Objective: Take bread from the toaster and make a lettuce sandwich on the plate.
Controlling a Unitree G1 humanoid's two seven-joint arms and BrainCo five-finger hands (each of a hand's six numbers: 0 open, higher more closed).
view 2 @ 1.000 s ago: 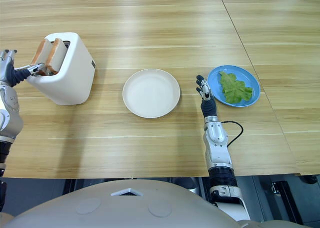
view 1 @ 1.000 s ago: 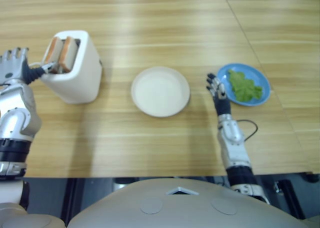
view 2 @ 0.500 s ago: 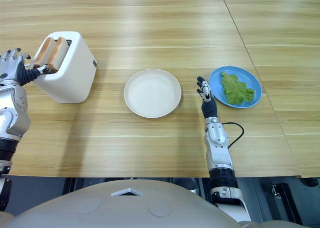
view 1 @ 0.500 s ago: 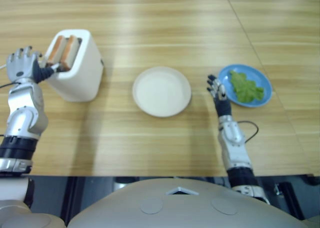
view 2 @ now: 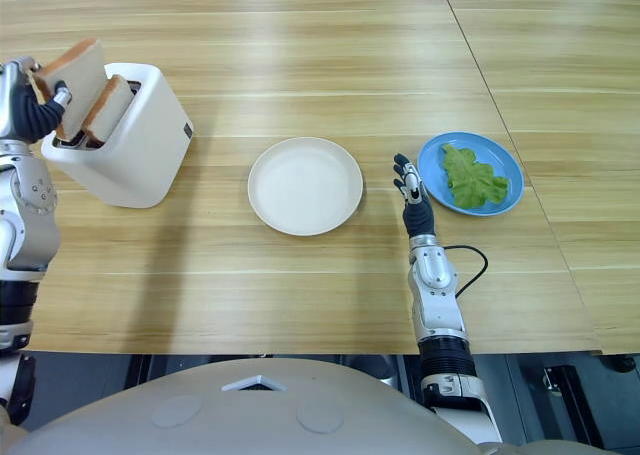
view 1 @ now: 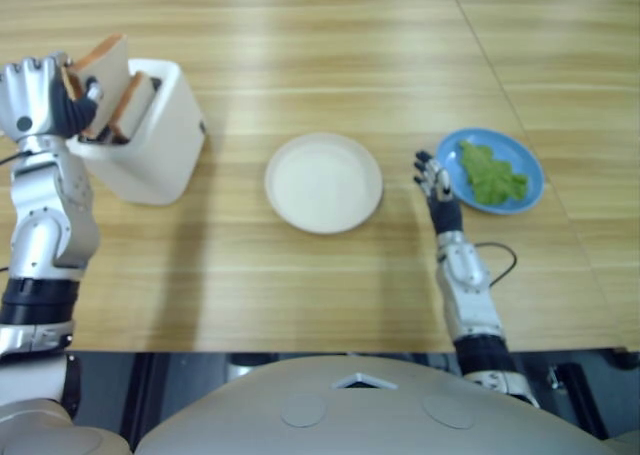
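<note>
While the left hand [view 2: 24, 103] grasps with its fingers a bread slice [view 2: 76, 69] half out of the toaster [view 2: 135, 155], the slice may catch the slot and tip the toaster, or slip. The right hand [view 2: 412, 196], fingers released, rests beside the lettuce [view 2: 470, 176].

You're looking at a light wood tabletop [view 2: 300, 65] streaked with fine grain. Near its left edge the toaster [view 2: 135, 150] is plain white, and the bread [view 2: 75, 70] is pale tan with brown crust. The plate [view 2: 305, 187] at the middle is cream; toward the right edge, green lettuce [view 2: 468, 175] lies on a blue dish [view 2: 492, 147].
</note>
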